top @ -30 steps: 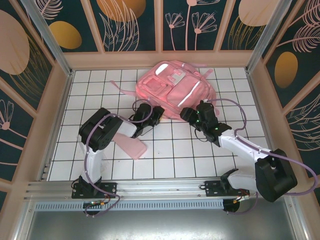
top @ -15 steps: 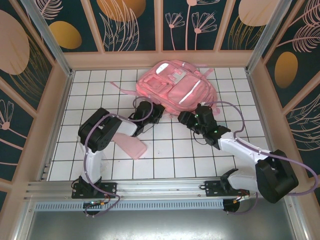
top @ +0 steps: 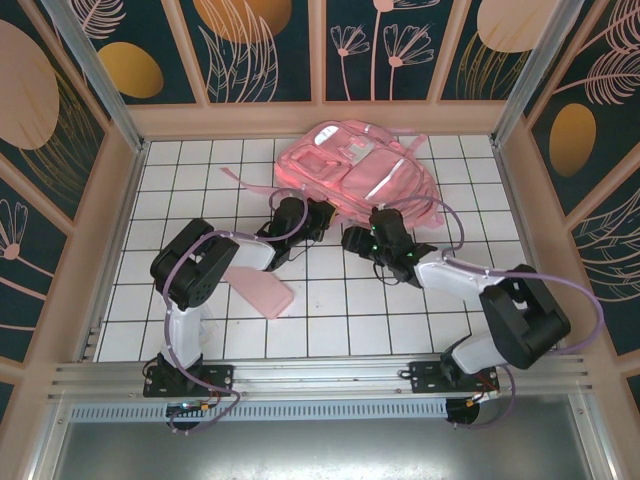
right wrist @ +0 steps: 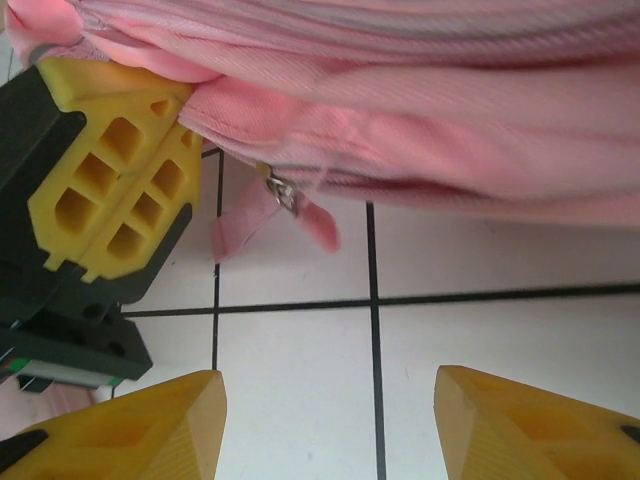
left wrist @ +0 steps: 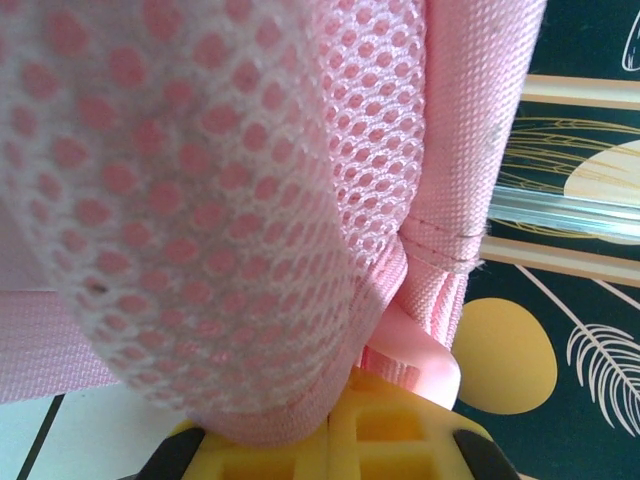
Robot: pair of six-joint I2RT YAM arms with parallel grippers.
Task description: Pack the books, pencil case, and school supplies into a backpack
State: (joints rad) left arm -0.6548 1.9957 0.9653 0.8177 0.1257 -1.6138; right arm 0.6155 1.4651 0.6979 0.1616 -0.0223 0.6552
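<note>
Backpack [top: 355,178]: lies flat on the tiled table [top: 330,310], directly ahead of both your sets of jaws. Its mesh panel [left wrist: 200,200] bulges over the left jaws.
Left gripper [top: 316,221]: your jaws are closed tight on a fold of the backpack's near edge, with pink fabric pinched between the yellow fingers [left wrist: 390,445].
Right gripper [right wrist: 330,400]: your jaws stand apart at a middling width and hold nothing. Bare tile lies between them.
Zip pull [right wrist: 280,192]: metal, with a pink tab. It hangs off the backpack's edge ahead of your right jaws, a little left of their centre and just beside the left jaws' tips.
Pencil case [top: 262,290]: flat on the tile well behind your left jaws, beside the left arm, touching neither gripper.
</note>
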